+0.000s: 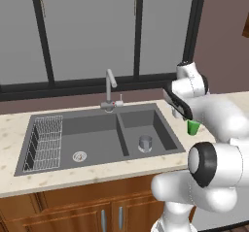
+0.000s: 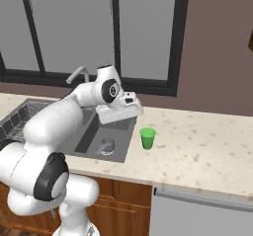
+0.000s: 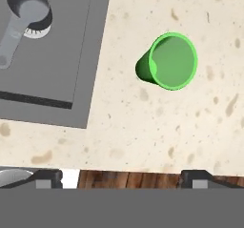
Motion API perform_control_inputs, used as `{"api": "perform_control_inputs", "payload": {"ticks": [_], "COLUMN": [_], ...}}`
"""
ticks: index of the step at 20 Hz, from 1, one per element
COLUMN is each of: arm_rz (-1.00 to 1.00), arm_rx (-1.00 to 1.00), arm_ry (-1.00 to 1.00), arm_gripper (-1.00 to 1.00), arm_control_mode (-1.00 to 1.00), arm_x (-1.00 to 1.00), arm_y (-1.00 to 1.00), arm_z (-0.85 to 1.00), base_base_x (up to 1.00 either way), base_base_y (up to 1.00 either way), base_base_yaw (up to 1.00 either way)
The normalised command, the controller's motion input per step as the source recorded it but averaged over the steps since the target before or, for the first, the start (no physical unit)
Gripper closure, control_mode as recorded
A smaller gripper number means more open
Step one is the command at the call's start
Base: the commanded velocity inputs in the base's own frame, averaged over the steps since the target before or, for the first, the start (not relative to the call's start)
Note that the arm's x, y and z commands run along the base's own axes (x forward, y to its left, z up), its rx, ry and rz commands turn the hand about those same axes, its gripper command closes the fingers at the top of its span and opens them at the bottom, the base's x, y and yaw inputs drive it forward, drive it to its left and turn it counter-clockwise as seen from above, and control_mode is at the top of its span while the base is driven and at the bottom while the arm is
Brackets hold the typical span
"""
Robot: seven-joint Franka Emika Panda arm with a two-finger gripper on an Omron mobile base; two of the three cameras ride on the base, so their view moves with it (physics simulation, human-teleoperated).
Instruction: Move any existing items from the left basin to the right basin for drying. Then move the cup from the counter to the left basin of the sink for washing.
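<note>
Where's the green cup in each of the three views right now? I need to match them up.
Left base view: the cup is at right of centre, partly behind the arm, on the counter just right of the sink.
Right base view: the cup stands at centre, right of the sink.
Hand view: the cup is upper right.
Shared landmark: the grey scoop in the right basin.

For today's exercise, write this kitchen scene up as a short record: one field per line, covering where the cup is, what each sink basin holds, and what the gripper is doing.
cup: upright on the counter, just right of the sink, empty
left basin: wire rack at its left end, round drain; no loose items
right basin: holds a grey metal scoop with a handle
faucet: behind the divider between basins
gripper: above the counter edge, cup ahead of it, fingers apart, holding nothing
task stage: cup not yet picked up
</note>
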Motion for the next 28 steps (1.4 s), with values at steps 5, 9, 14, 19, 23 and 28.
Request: {"api": "perform_control_inputs", "payload": {"ticks": [5, 9, 14, 19, 23, 28], "arm_rz": [-0.04, -0.01, 0.00, 0.00, 0.00, 0.00], "arm_rx": [-0.02, 0.00, 0.00, 0.00, 0.00, 0.00], "arm_ry": [0.15, 0.07, 0.01, 0.01, 0.00, 0.00], "arm_gripper": [-1.00, -1.00, -1.00, -1.00, -1.00, -1.00], "arm_control_mode": [-1.00, -1.00, -1.00, -1.00, -1.00, -1.00], "arm_x": [0.18, 0.24, 0.26, 0.18, 0.09, 0.07], "arm_y": [-0.16, -0.14, -0.15, -0.17, -0.19, -0.08], "arm_z": [-0.37, -0.21, -0.05, -0.15, -0.29, -0.32], "base_base_x": [0.00, 0.00, 0.00, 0.00, 0.00, 0.00], "base_base_y": [0.00, 0.00, 0.00, 0.00, 0.00, 0.00], "base_base_yaw": [0.00, 0.00, 0.00, 0.00, 0.00, 0.00]}}
